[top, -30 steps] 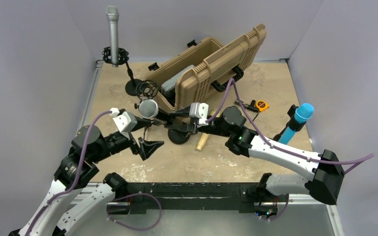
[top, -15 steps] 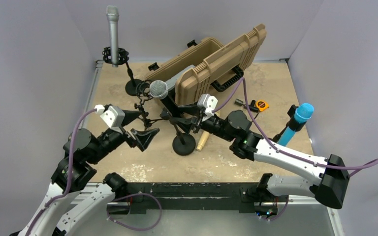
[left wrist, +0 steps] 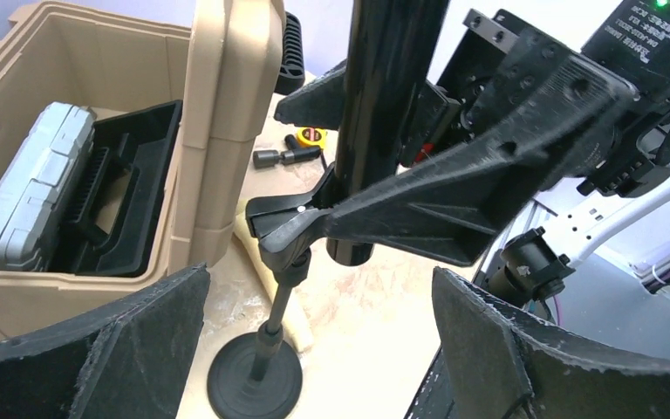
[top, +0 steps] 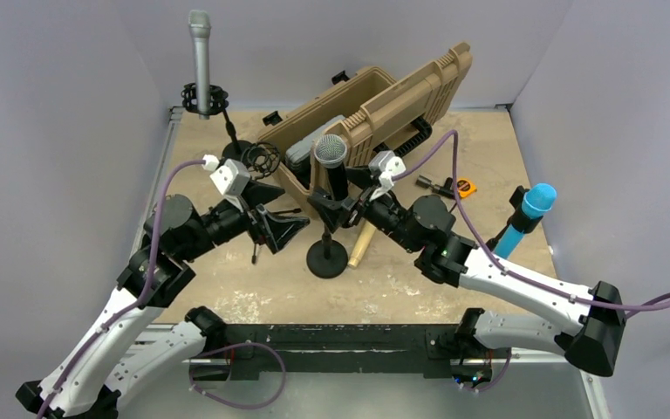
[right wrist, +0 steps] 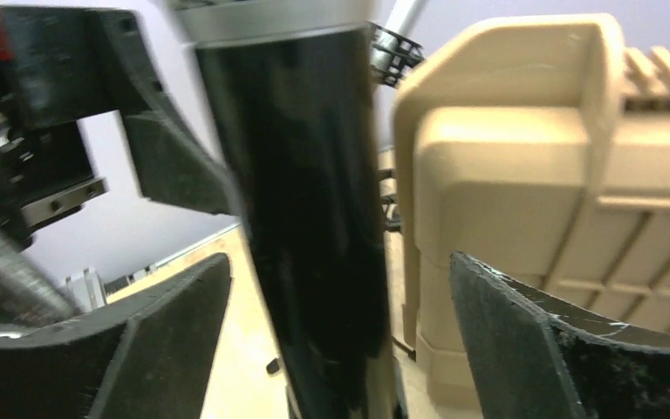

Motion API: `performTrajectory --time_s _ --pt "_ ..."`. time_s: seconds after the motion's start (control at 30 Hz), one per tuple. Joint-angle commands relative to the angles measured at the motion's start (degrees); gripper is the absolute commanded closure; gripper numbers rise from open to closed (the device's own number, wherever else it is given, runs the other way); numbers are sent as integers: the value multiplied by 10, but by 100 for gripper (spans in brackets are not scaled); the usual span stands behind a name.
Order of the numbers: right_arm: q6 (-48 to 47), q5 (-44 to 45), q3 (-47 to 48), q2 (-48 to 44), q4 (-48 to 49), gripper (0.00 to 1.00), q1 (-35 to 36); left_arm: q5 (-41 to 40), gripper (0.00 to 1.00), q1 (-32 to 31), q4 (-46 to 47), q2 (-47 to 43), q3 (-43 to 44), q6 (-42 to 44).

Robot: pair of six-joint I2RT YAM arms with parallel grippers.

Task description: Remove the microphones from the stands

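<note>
The tan case (top: 375,109) stands open just behind the right pincer (right wrist: 340,262). In it we see one grey box (left wrist: 30,196) and, beside it, one black tray (left wrist: 131,179).

The right pincer is spread. The black microphone (top: 331,157) stands upright between its fingers, and a gap shows on each side, so nothing is pinched. The microphone sits in the clip of its stand (left wrist: 257,375), straight ahead of the left pincer (left wrist: 320,278) – this one is also spread wide and holds nothing.

Below the right pincer, beside the foot of the stand, one tan cylinder (top: 359,250) lies on the table (top: 488,148). Further behind the right pincer lie one yellow tape measure (top: 463,186) and one small black fitting (top: 439,185).

We count three microphones – the black one, a silver microphone (top: 200,61) far behind the left pincer, and a blue microphone (top: 536,201) well apart on the outer side of the right pincer.
</note>
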Motion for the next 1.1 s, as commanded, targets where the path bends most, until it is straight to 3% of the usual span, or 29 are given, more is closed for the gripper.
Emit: performTrajectory --time_s 0.0,0.3,0.53,0.67,0.77,0.8,0.83,0.87,1.07 --pt "92 117 61 -13 -88 5 5 6 4 3 24 -17 21 1" --pt "183 263 152 21 -206 4 74 -53 4 3 -39 -19 26 44" --pt "224 390 242 90 -321 25 126 -121 1 3 -72 -9 30 34" --pt "221 404 249 96 -342 38 127 -100 0 2 -78 -1 33 29" --pt "165 362 208 65 -263 51 126 -33 0 3 -54 -3 20 18" --pt "134 346 192 55 -228 63 126 -18 0 4 -43 -3 14 17" --pt "107 328 178 45 -201 90 126 1 0 3 -32 -3 7 16" --pt "81 302 163 36 -170 100 125 16 0 5 -22 -1 2 15" --pt "-60 116 77 -11 -1 100 105 146 0 61 17 48 5 -15"
